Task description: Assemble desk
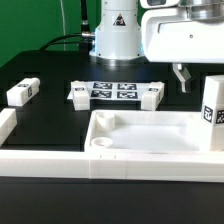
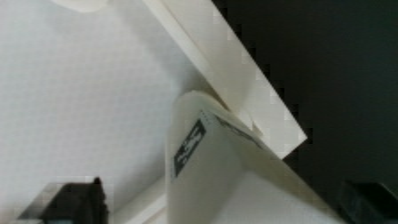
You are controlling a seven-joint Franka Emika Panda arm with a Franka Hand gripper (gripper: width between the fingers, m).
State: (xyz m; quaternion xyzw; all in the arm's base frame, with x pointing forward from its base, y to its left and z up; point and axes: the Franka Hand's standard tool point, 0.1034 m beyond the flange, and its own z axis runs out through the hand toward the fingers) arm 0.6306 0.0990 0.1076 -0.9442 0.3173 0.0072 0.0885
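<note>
The white tray-like tabletop (image 1: 140,135) lies at the front, rim up. One white leg (image 1: 212,113) with a tag stands upright at its corner on the exterior view's right. In the wrist view this leg (image 2: 240,165) sits beside the tabletop's rim (image 2: 222,60). My gripper (image 1: 195,78) hangs just above and behind that leg. In the wrist view the gripper (image 2: 222,205) is open: its dark fingers (image 2: 71,202) stand apart on either side of the leg, with a gap showing. Three more legs lie on the table: one on the left (image 1: 22,92) and two (image 1: 80,93) (image 1: 150,97) by the marker board.
The marker board (image 1: 112,90) lies flat at mid-table between two legs. A long white border rail (image 1: 40,162) runs along the front and up the exterior view's left. The robot's base (image 1: 115,35) stands at the back.
</note>
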